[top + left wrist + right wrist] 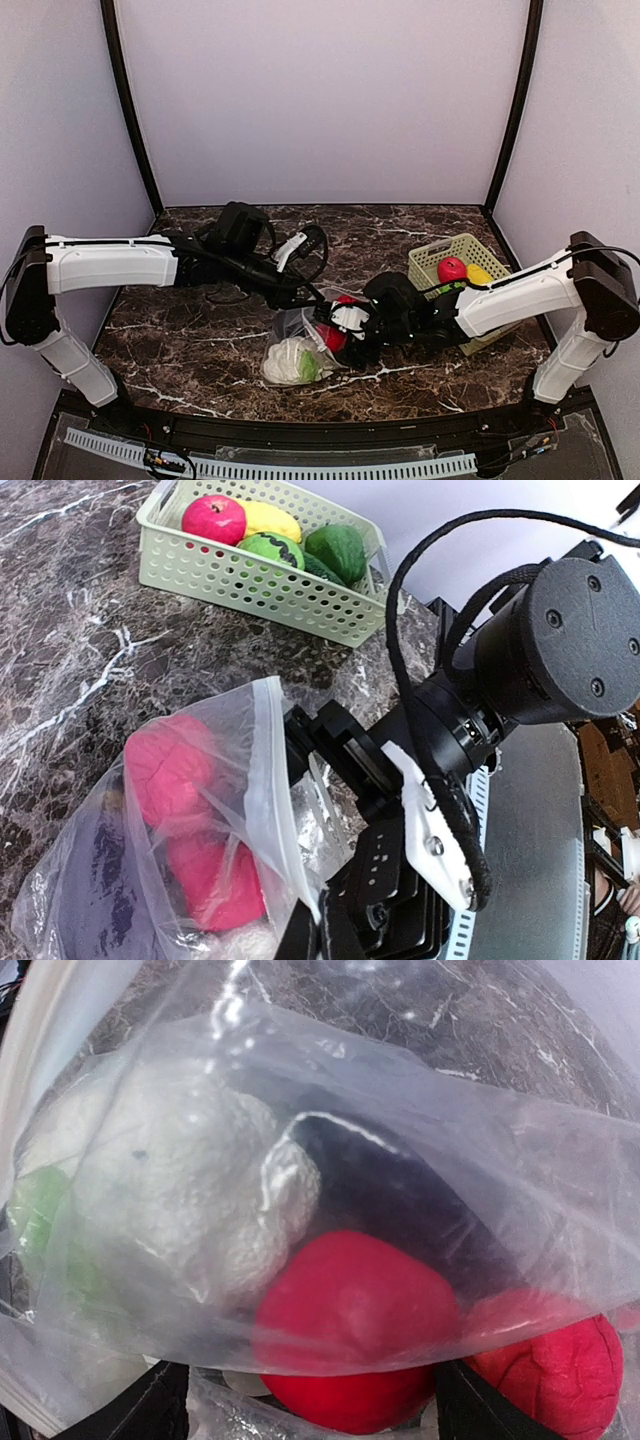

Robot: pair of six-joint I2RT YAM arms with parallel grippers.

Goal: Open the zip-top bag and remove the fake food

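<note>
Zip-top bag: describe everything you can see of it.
The zip-top bag is clear, crinkled floppy plastic with a white zip strip, lying slumped on the marble table. Inside: a white cauliflower, two red fruits, a dark purplish piece. The left gripper appears to pinch its strip; the right gripper presses against it.

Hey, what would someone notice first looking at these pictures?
The clear zip-top bag mid-table, bulging with a white cauliflower and red fruit, with the left end effector and right end effector meeting at it. Then the light-green basket of bright toy fruit to its right.
</note>
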